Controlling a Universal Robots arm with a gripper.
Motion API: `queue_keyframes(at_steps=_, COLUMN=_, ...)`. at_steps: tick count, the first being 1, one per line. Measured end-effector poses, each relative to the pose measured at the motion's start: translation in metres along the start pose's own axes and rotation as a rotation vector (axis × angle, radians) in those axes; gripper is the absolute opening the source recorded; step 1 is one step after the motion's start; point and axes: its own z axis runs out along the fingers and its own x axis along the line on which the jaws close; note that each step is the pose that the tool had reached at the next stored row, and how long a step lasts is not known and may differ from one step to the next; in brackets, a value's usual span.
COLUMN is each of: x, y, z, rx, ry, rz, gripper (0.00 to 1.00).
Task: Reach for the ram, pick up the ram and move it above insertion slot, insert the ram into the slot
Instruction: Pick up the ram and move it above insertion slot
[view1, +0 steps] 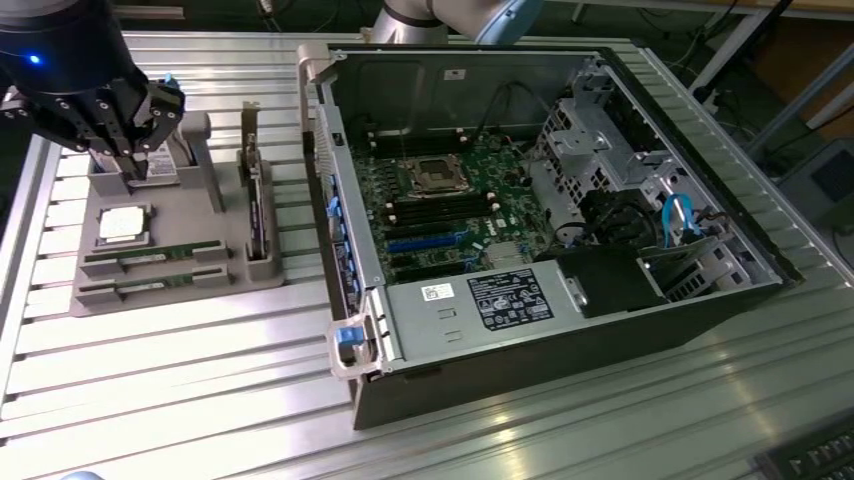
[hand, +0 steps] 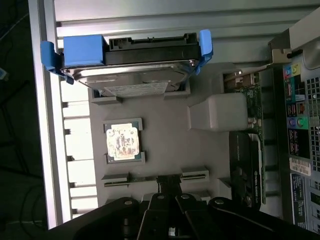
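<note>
In the exterior view, the gripper (view1: 134, 160) hung clenched, gripping nothing visible, over the far end of the grey tray (view1: 187, 228) on the table (view1: 200, 400). The ram (view1: 151, 257) stood on edge in the tray beside a second stick (view1: 144, 286), next to the processor chip (view1: 120, 222). The slot (view1: 430, 212) sat inside the open case (view1: 441, 395), well apart. In the wrist view, the closed gripper (hand: 168, 186) overlapped the middle of the ram (hand: 194, 174), and the hard drive (hand: 130, 65) lay beyond the chip.

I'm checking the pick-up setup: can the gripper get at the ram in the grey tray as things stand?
Probably yes. The ram stands uncovered in the tray, nothing above it; the processor chip sits apart. The gripper hangs over the tray, fingers shut.
</note>
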Motion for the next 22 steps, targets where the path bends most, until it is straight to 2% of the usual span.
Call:
queue_keyframes(at_steps=3, x=0.0002, y=-0.0003, z=0.0055, rx=-0.0001, ry=-0.0006, rz=0.000, gripper=0.11)
queue_keyframes(at_steps=16, x=0.0002, y=-0.0003, z=0.0055, rx=0.0000, ry=-0.0006, rz=0.000, gripper=0.11)
queue_keyframes(at_steps=17, x=0.0002, y=-0.0003, z=0.0055, rx=0.0000, ry=-0.0006, rz=0.000, gripper=0.11)
queue_keyframes(at_steps=18, x=0.0003, y=-0.0002, z=0.0055, rx=0.0000, ry=-0.0006, rz=0.000, gripper=0.17)
queue_keyframes(at_steps=19, x=0.0002, y=-0.0003, z=0.0055, rx=0.0000, ry=-0.0006, rz=0.000, gripper=0.17)
queue_keyframes(at_steps=20, x=0.0003, y=-0.0002, z=0.0055, rx=0.0000, ry=-0.0006, rz=0.000, gripper=0.24)
queue_keyframes(at_steps=22, x=0.0002, y=-0.0003, z=0.0055, rx=0.0000, ry=-0.0006, rz=0.000, gripper=0.24)
